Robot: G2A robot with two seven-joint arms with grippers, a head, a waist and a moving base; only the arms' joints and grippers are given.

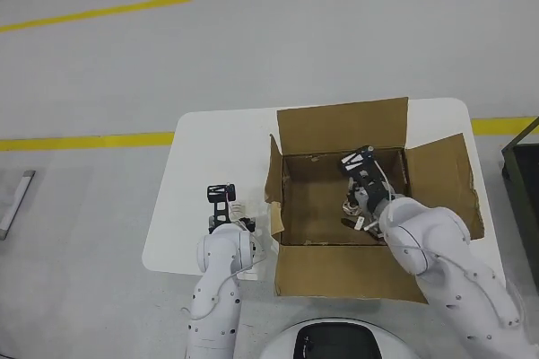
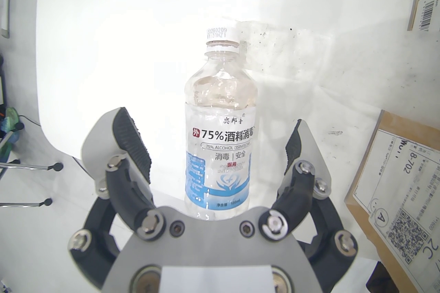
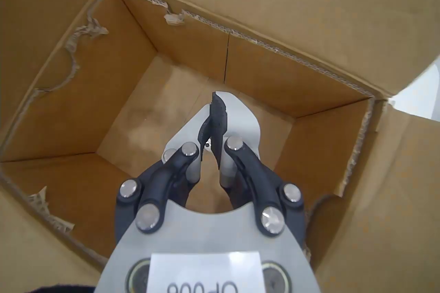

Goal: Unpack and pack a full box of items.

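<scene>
The box point(image 1: 341, 126) sits on the white table point(image 1: 215, 144). The right arm bends over the near wall and goes down into the box. The right gripper point(image 3: 216, 109) hangs inside, with the four walls around it and the brown floor below its tips. Its two fingers are pressed tight together and hold nothing.

The left arm is outside the box, just beside one of its corners, and points down at the table. The left gripper point(image 2: 209, 121) is spread wide. A bottle point(image 2: 221, 85) is between its fingers with a gap on each side, so neither finger touches it. The cap end points away from the gripper's palm. I cannot tell if the bottle stands or lies.

The box is rough brown cardboard with torn edges. The fingers are grey metal with black ridged rubber pads point(image 2: 132, 146). The bottle is clear and round, with a white cap and a blue and white label.

The box opens upward, toward the right gripper, and its flaps fold outward. Its long side runs across that gripper's reach, from side to side.
</scene>
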